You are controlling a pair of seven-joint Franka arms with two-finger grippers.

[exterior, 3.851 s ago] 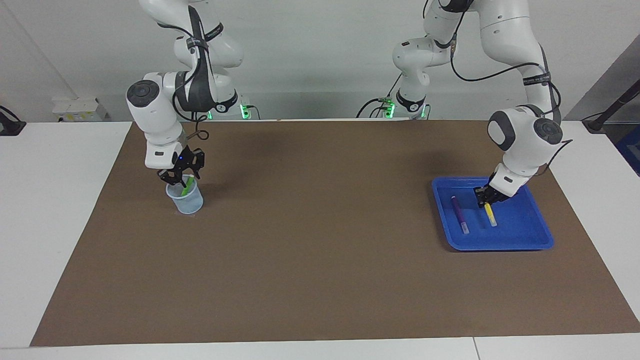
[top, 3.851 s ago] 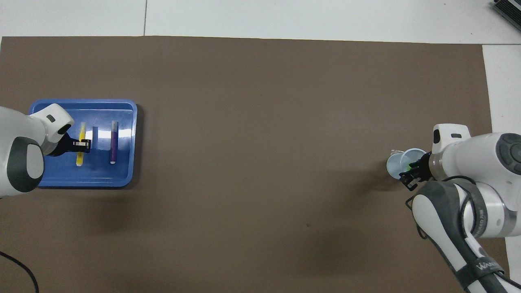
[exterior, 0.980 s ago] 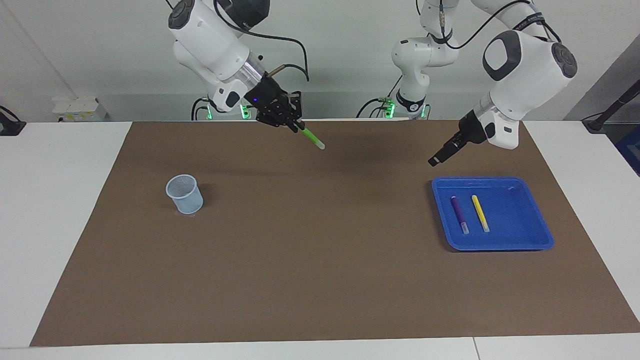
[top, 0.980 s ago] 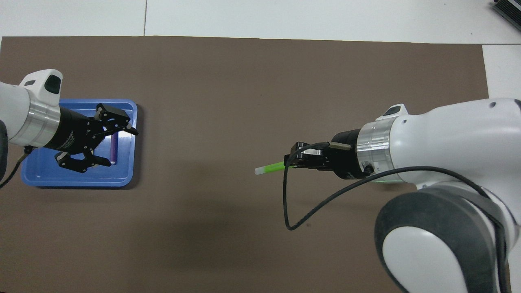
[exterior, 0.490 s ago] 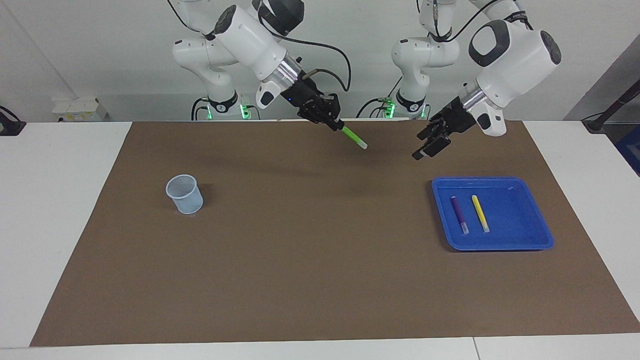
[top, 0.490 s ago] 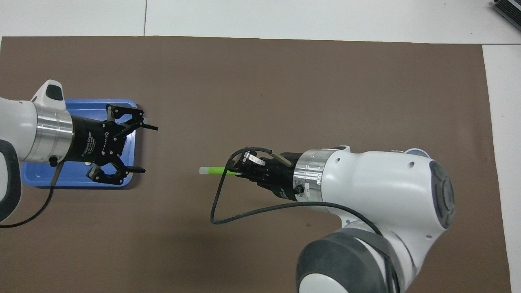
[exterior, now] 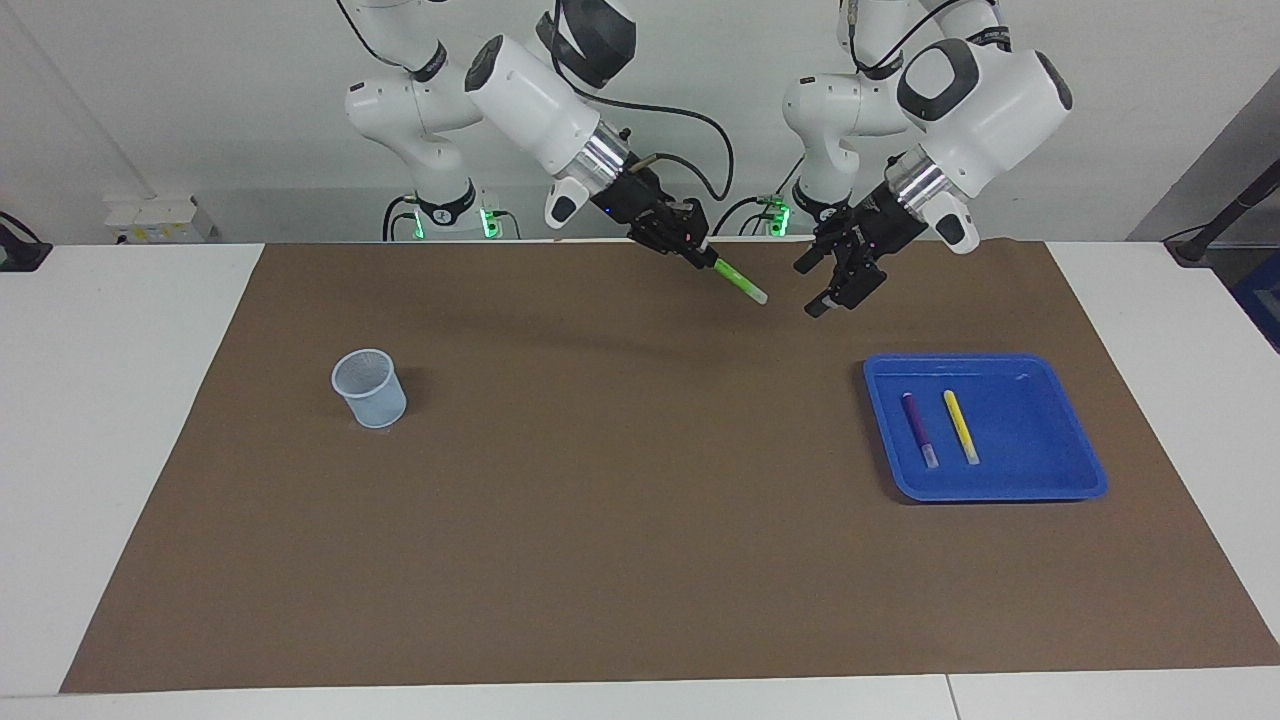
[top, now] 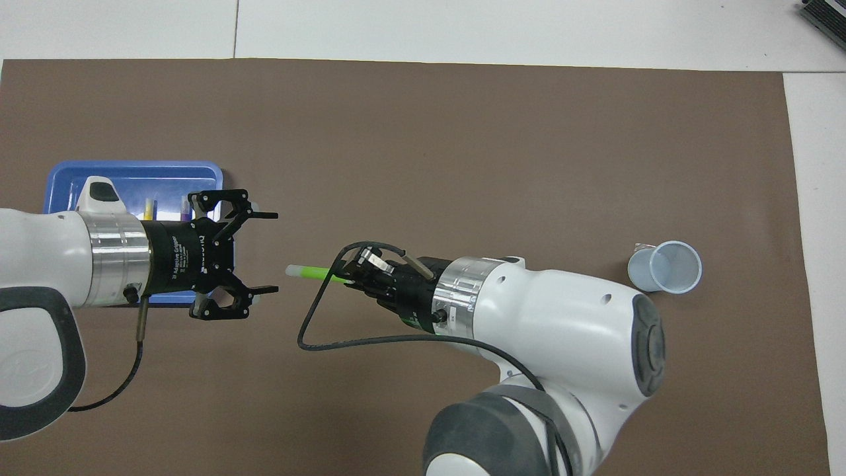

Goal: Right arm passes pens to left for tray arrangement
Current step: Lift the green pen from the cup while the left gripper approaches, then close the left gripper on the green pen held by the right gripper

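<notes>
In the facing view, the right gripper (exterior: 703, 253) hangs above the bench's brown mat (exterior: 620, 520), jaws clamped on the green pen (exterior: 738, 281), whose pale tip points at the left gripper (exterior: 826, 281), jaws spread wide and empty. The purple pen (exterior: 919, 428) and yellow pen (exterior: 960, 426) lie side by side in the blue tray (exterior: 1040, 470). In the overhead view, the green pen (top: 314, 272) stops just short of the left gripper (top: 264, 252); the pale cup (top: 665, 266) stands toward the right arm's end.
</notes>
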